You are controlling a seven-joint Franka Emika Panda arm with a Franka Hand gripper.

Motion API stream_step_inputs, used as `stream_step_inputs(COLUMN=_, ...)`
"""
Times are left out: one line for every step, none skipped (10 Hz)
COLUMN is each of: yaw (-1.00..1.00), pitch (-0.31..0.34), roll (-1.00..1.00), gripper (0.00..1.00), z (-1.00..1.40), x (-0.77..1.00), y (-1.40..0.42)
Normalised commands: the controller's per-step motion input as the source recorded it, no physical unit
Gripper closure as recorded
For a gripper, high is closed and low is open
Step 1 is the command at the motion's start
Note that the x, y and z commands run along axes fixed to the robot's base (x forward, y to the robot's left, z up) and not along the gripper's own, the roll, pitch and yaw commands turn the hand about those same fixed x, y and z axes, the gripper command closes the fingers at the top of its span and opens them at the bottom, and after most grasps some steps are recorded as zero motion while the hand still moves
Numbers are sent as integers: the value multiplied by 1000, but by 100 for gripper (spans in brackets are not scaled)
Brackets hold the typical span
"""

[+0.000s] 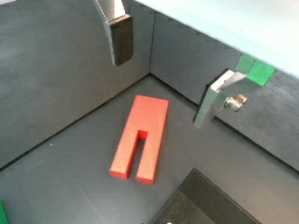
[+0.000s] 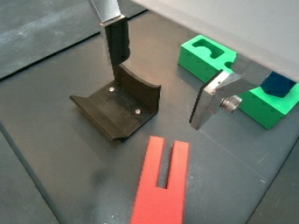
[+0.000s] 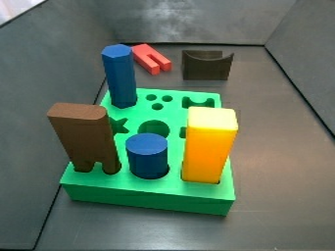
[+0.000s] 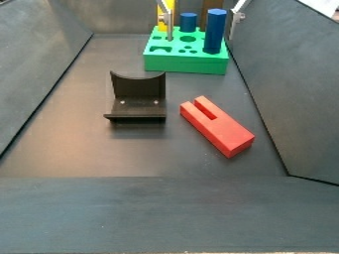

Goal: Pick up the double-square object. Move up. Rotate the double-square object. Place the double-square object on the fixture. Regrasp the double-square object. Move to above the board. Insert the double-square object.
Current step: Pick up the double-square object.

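we see the claw (image 1: 163, 74) hanging above the dark floor, its silver fingers (image 2: 211, 103) spread wide with nothing between them; it shows in only one side view. the double-square object (image 1: 140, 138) lies flat on the floor below the claw, its slotted end open, near the fixture (image 4: 135, 96) but apart from it. the board (image 3: 220, 201) stands farther off, carrying a yellow block (image 3: 210, 145), a brown block (image 3: 80, 136) and two blue pegs (image 3: 119, 75)
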Motion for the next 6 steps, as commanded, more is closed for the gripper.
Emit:
stream_step_inputs(yaw=631, pitch=0, roll=-150, gripper=0, z=-911, x=457, y=26)
stream_step_inputs(yaw=794, pitch=0, roll=-146, gripper=0, z=-974, x=209, y=6)
stream_step_inputs(yaw=783, pitch=0, roll=-143, gripper=0, z=-980, x=220, y=6)
stream_step_inputs(yaw=754, pitch=-4, roll=-10, gripper=0, z=-1000, x=100, y=3)
stream_step_inputs(yaw=854, pitch=-13, roll=1, gripper=0, z=-1000, x=0, y=0)
stream_step_inputs(yaw=817, pitch=-11, roll=21, gripper=0, z=-1000, x=-17, y=0)
